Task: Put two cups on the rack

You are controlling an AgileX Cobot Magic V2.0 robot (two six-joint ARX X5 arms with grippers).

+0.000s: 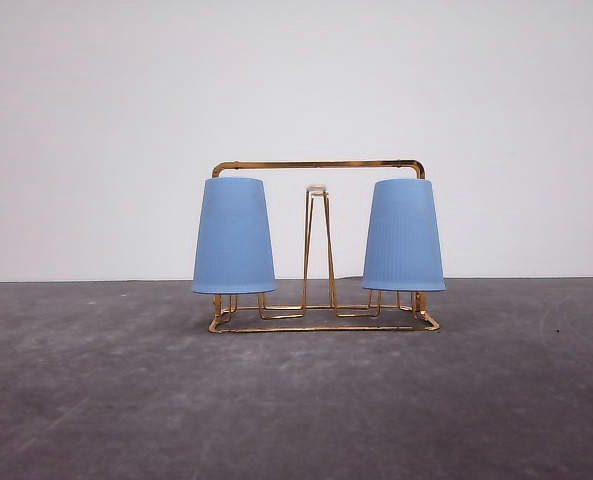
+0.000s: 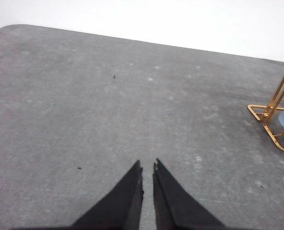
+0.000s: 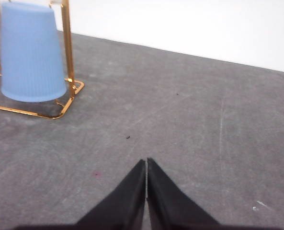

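Both your black tapered pincers, left [image 2: 148, 165] and right [image 3: 146, 162], are closed on nothing over grey matte tabletop [image 1: 296, 400], ribbed light-blue tumblers [image 1: 234, 236] [image 1: 403, 235] inverted at nine and three o'clock on the gold wire rack [image 1: 317, 165].

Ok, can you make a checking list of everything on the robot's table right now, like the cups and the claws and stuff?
Surface: grey table, scuffed, with small dark specks and pale marks.
Job's things: left cup and right cup, both upside down on the gold rack, one at each end; the middle prong holds nothing.
Clutter: nothing seen beyond the specks.
Grippers: left gripper nearly shut with a thin slit, holding nothing, over bare table; right gripper shut, holding nothing, away from the rack.
Cables: nothing seen.
Surroundings: plain white wall behind the table.
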